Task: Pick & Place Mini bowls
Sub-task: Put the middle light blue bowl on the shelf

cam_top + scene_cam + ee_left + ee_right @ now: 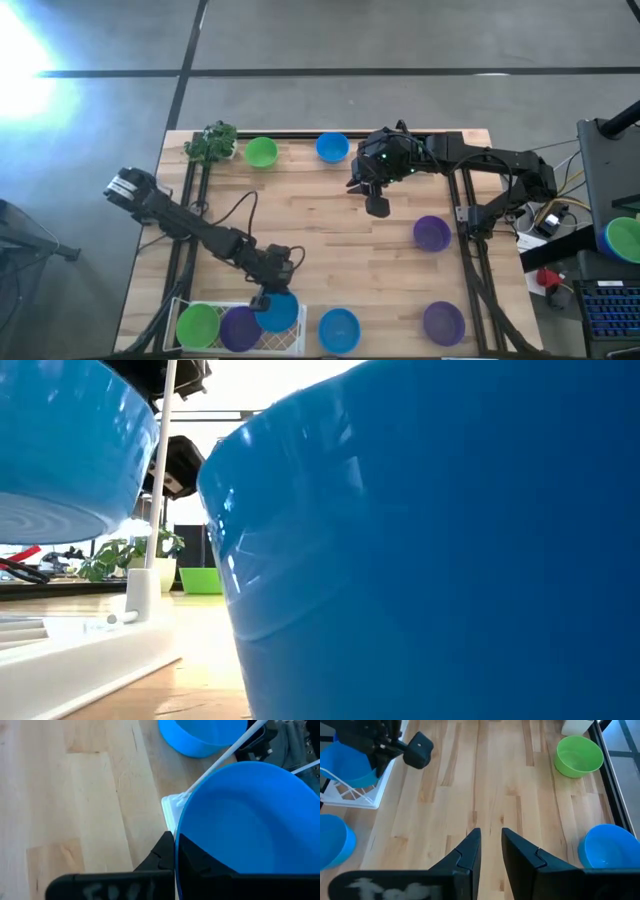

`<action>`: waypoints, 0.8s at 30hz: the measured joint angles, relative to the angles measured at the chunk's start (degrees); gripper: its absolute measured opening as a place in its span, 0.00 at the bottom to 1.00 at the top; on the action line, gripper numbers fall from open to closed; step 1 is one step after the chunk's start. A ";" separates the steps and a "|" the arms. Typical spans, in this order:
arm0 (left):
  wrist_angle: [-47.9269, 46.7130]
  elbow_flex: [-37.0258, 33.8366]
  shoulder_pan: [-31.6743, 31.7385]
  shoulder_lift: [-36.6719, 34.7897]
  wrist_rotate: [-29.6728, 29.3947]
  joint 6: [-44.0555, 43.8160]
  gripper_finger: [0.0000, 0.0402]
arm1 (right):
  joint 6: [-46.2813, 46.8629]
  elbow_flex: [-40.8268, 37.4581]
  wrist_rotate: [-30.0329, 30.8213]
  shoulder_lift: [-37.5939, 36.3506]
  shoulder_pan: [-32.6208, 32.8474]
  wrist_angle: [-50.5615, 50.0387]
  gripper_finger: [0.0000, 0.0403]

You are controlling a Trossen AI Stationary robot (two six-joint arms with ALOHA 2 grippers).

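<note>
i see a pale wood table [330, 215], planked and matt — the blue bowl [250, 820] looks like smooth glossy plastic, the white tray [90, 650] plastic too, gripper fingers [470, 852] matt black.

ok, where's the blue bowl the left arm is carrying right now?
In the high view, the blue bowl is pinched by the left gripper over the white mesh tray at the table's near-left edge, beside the purple bowl already in it.
</note>
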 joint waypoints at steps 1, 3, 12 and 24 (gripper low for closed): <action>0.49 0.16 -0.05 0.00 0.33 0.02 0.00 | 0.00 0.00 0.02 0.00 0.00 0.05 0.19; 0.90 0.35 -0.34 0.00 0.40 0.07 0.00 | 0.01 0.00 0.02 0.00 0.00 0.03 0.19; 2.98 0.33 -2.22 0.13 0.22 -0.28 0.00 | 0.01 0.00 0.00 0.00 0.00 0.03 0.19; 4.21 0.33 -4.20 0.14 -5.38 -0.81 0.00 | 0.04 0.00 0.00 0.00 0.00 0.00 0.19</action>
